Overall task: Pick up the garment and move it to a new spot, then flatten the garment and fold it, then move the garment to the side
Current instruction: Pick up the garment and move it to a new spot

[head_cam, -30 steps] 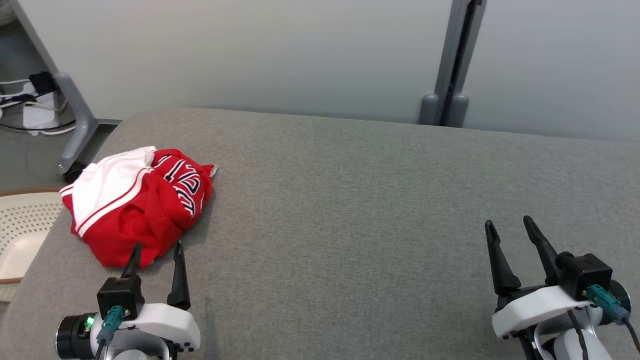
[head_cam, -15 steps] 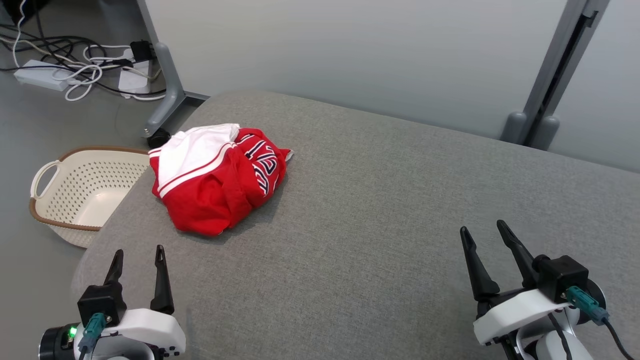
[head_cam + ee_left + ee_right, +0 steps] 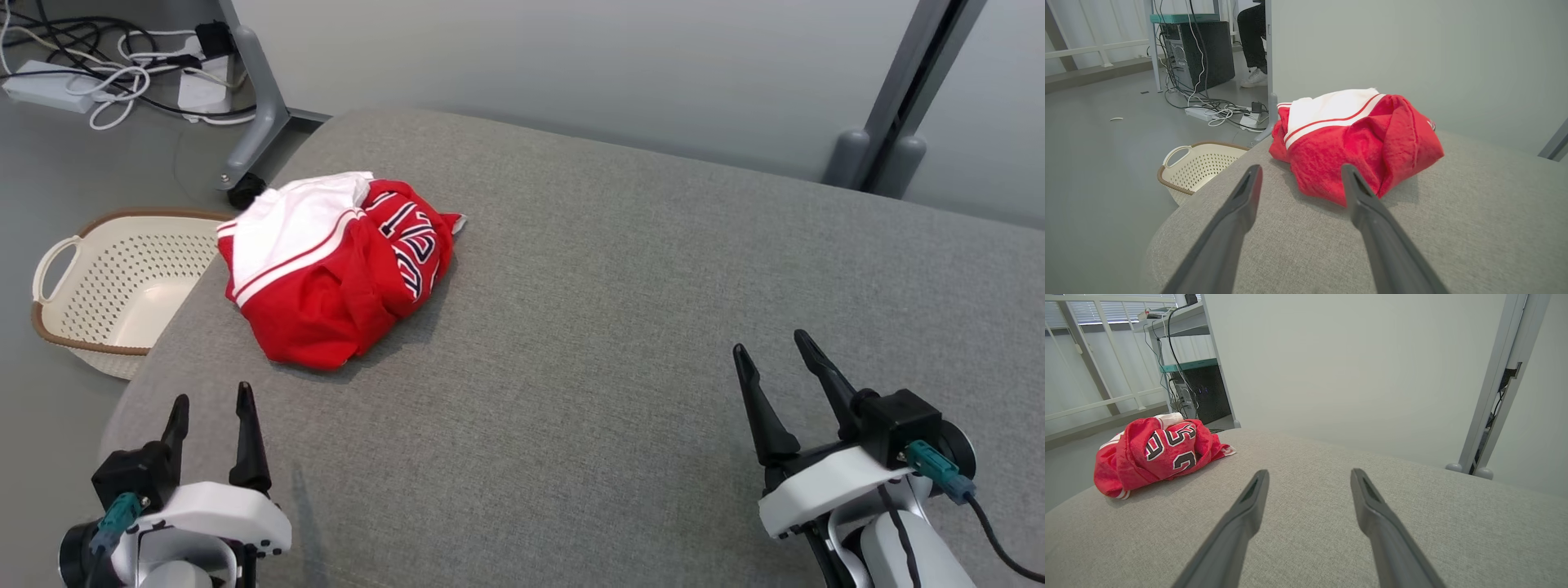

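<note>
Cream basket (image 3: 106, 282) on floor; red garment (image 3: 318, 294) on cushion (image 3: 612, 327); left fingers (image 3: 246, 449), right fingers (image 3: 759, 412) spread.

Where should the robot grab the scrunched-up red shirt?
Probably the humped red fold at the near edge of the garment, reached from the front by the open left gripper, which is closest. Cloth bunches up there, so it pinches easily.

the left hand (image 3: 211, 393) and right hand (image 3: 769, 341) each carry two long, dark, tapering fingers (image 3: 247, 449) rising from a smooth white shell (image 3: 216, 510). a boxy black block (image 3: 898, 425) sits on each wrist with a teal plug (image 3: 931, 467) in it. a thin black cable (image 3: 984, 527) leaves the right plug. small dark dots line the left shell's edge.
</note>
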You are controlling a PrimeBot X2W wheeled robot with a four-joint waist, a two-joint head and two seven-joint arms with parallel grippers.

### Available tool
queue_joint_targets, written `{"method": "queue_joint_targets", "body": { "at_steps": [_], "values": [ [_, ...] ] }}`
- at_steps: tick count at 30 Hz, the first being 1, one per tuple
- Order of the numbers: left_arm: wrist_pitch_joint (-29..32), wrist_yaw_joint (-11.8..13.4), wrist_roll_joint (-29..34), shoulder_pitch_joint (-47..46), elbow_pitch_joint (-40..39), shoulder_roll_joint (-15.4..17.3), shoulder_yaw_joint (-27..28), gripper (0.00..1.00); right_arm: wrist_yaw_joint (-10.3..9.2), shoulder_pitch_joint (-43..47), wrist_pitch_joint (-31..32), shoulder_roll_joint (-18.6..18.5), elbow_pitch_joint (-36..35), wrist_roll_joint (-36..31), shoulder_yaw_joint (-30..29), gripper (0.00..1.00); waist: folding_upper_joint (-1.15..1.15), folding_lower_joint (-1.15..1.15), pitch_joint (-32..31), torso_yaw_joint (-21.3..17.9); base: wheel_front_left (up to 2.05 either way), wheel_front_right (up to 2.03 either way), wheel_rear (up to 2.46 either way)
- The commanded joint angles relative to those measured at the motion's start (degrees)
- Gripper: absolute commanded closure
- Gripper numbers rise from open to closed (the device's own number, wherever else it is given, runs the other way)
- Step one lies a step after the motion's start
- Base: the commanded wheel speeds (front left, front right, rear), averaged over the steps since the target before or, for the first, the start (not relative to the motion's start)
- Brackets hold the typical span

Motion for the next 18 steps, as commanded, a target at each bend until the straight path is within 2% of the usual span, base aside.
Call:
{"method": "queue_joint_targets", "body": {
  "at_steps": [1,9,18],
  "values": [
    [-0.30,-0.38,-0.49,-2.06,0.73,0.22,0.23,0.00,0.10,-0.87,-0.29,-0.40,0.08,-0.58,0.06,0.00,0.00,0.00,2.13,-1.68,0.00,0.00,0.00],
    [-0.29,-2.81,-1.52,-10.91,4.59,0.91,3.97,0.00,0.10,-3.68,-0.29,-0.92,0.02,-1.13,0.31,0.00,0.00,0.00,8.08,-5.10,0.00,0.00,0.00],
    [-0.17,-5.08,-2.10,-21.06,12.43,4.69,5.63,0.00,0.11,-6.12,-0.29,-1.01,-0.16,-1.00,1.23,0.00,0.00,0.00,12.58,-9.03,0.00,0.00,0.00]
  ]
}}
